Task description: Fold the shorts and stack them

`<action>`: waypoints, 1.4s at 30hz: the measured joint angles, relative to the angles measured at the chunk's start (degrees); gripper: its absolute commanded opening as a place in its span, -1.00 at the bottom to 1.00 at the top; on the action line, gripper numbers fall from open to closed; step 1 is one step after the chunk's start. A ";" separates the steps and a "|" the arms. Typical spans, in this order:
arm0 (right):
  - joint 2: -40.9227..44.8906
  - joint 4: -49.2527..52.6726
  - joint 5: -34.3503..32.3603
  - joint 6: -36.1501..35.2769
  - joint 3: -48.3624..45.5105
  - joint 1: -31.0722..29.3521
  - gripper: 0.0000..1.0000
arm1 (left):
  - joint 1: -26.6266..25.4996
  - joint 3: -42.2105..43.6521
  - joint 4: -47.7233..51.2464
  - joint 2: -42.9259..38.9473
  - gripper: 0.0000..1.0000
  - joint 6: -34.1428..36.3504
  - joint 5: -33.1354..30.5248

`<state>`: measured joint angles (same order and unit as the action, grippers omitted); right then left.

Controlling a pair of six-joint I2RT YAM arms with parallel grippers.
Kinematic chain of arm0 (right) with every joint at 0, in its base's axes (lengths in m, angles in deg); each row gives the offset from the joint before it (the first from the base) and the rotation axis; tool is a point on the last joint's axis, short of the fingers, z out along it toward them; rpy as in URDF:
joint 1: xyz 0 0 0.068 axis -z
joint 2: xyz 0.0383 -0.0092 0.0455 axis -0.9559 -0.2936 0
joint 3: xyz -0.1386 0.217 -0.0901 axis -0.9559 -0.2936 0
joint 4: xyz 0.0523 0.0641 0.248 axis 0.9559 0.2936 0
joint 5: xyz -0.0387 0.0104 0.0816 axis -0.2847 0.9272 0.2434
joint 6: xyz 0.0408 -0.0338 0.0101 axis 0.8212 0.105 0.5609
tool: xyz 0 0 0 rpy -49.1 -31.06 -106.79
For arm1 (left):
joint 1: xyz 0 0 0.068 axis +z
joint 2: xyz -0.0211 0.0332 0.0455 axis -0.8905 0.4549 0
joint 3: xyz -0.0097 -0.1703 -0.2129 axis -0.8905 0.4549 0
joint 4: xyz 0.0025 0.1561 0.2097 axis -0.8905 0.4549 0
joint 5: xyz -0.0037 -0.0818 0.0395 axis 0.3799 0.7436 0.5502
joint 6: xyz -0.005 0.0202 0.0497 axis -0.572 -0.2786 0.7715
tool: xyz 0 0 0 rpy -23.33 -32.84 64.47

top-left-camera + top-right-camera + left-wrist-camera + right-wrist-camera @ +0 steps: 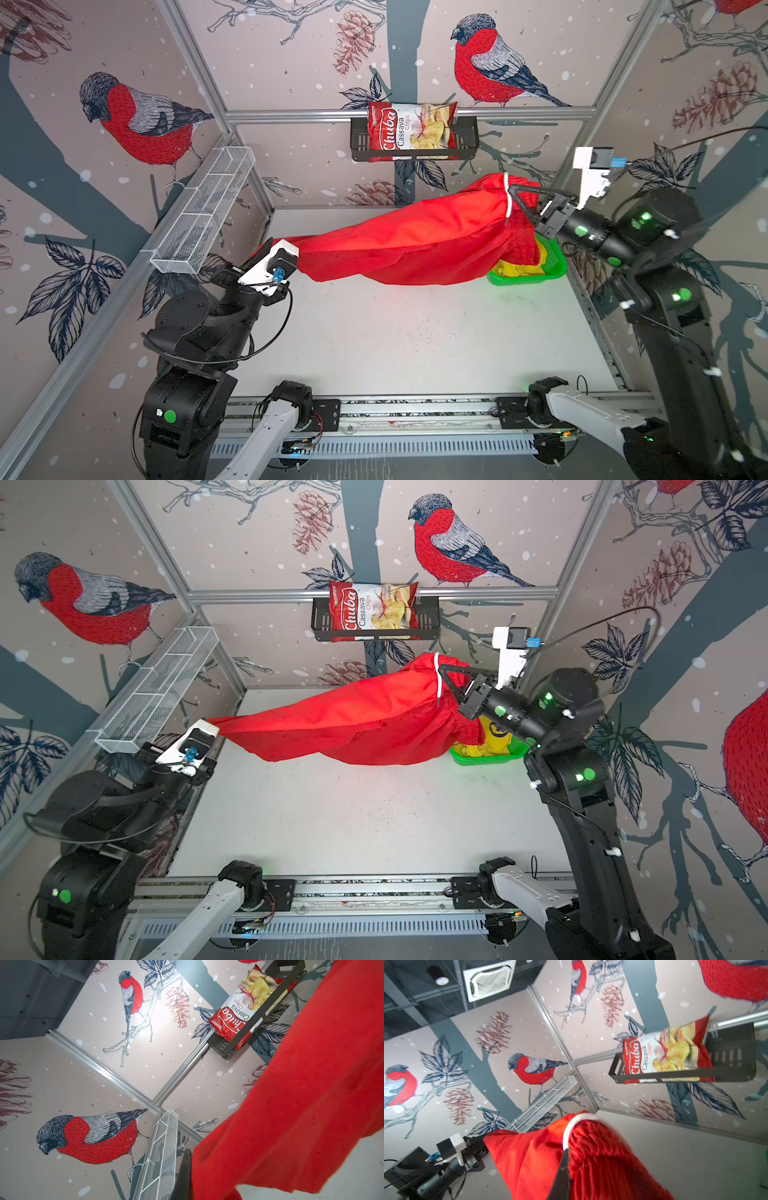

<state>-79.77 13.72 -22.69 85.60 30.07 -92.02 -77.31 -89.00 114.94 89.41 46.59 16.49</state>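
Both clamped: right gripper (513, 190) on the gathered waistband of the bright red cloth shorts (415, 241), by the white drawstring (508, 199); left gripper (187, 1167) on the leg end. They hang stretched over the white tabletop (415, 340), high above the green mesh basket (555, 268) holding the yellow cloth shorts (517, 269). Risk: sag snags the basket; bunched elastic slips out.

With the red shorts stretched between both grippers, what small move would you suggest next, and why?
Probably lower both grippers together toward the table, to lay the red shorts flat for folding. The right gripper pinches the waistband, the left gripper the opposite end, and the cloth sags between them, partly over the green basket holding the yellow shorts.
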 measured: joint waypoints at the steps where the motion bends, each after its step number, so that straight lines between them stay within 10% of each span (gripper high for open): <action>1: 0.15 0.37 -0.02 0.00 1.01 0.00 -0.99 | 0.00 -0.04 -0.42 0.07 -1.00 0.00 0.00; 14: -22.95 -4.09 -1.22 1.66 8.26 -3.15 -1.00 | 0.39 -1.97 -9.55 20.00 -1.00 4.83 -1.66; 24: -54.16 -4.72 5.20 5.51 49.13 -3.93 -0.99 | 5.97 -17.59 -17.16 31.34 -1.00 7.13 1.73; 34: -24.35 -22.86 9.97 6.38 -12.07 0.48 -0.96 | 6.05 10.19 -18.91 6.05 -1.00 16.59 5.18; 42: -17.44 -23.89 9.62 6.19 -40.13 0.83 -0.96 | 5.84 34.40 -3.93 -3.08 -1.00 18.97 2.99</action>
<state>-97.21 -10.17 -13.07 91.78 -10.06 -91.19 -71.47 -54.59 111.01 86.32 65.56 19.49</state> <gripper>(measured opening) 0.090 0.058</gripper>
